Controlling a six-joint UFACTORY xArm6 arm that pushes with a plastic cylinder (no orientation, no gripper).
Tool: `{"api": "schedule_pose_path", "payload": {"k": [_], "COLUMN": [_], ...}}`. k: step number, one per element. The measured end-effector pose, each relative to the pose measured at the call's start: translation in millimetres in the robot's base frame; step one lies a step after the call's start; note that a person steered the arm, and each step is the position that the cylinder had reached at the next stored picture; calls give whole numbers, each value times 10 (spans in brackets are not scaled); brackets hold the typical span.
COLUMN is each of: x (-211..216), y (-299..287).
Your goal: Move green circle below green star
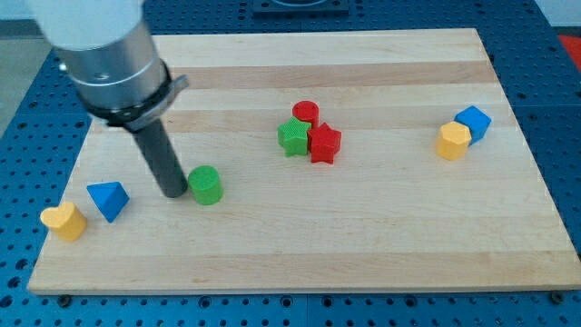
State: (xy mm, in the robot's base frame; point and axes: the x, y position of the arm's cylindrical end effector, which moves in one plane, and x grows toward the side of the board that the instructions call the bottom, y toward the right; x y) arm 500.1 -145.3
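The green circle (206, 184) lies on the wooden board (363, 236), left of the middle. The green star (293, 137) sits further to the view's right and a little higher, touching a red star (324, 143) on its right and a red circle (306, 113) above it. My tip (173, 193) is at the end of the dark rod, right beside the green circle's left side, touching or nearly touching it.
A blue triangle (108, 199) and a yellow heart (64, 221) lie near the board's lower left. A yellow hexagon (453, 141) and a blue cube (473, 122) sit together at the right. The arm's grey body (109, 54) covers the upper left.
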Motion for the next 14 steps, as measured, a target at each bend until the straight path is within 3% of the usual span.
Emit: {"api": "schedule_pose_path", "payload": {"k": [3,5,6,10,12,14], "x": [-16,459,551,134,479,252], "y": [1029,678,852,1104,1148,1209]}}
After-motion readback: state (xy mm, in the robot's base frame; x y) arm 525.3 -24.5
